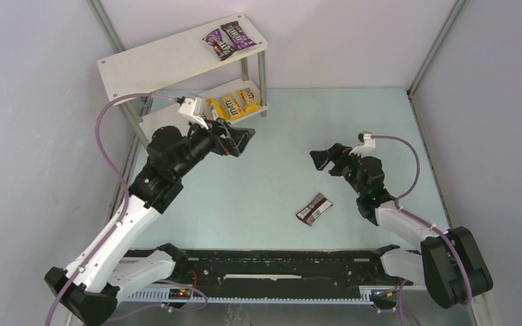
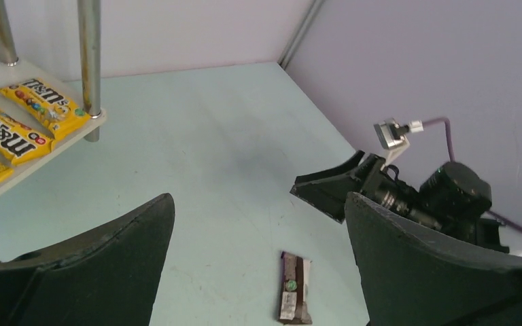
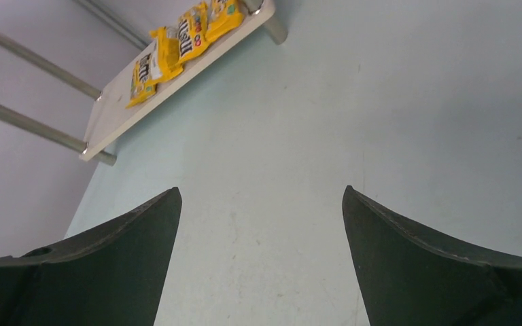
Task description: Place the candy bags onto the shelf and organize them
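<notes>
The shelf (image 1: 149,64) stands at the back left. Two purple candy bags (image 1: 228,39) lie on its top board. Yellow candy bags (image 1: 234,103) lie side by side on the lower board (image 2: 75,136), and they also show in the right wrist view (image 3: 177,44). One dark brown candy bag (image 1: 314,208) lies flat on the table, right of centre; the left wrist view shows this brown bag (image 2: 294,297) below and ahead of the jaws. My left gripper (image 1: 243,139) hangs open and empty just in front of the lower tier. My right gripper (image 1: 321,160) is open and empty, above the table beyond the brown bag.
Grey walls with metal corner posts (image 1: 435,47) close in the pale green table (image 1: 279,122) on three sides. A silver shelf leg (image 2: 90,54) stands at the lower board's corner. The black base rail (image 1: 272,268) runs along the near edge.
</notes>
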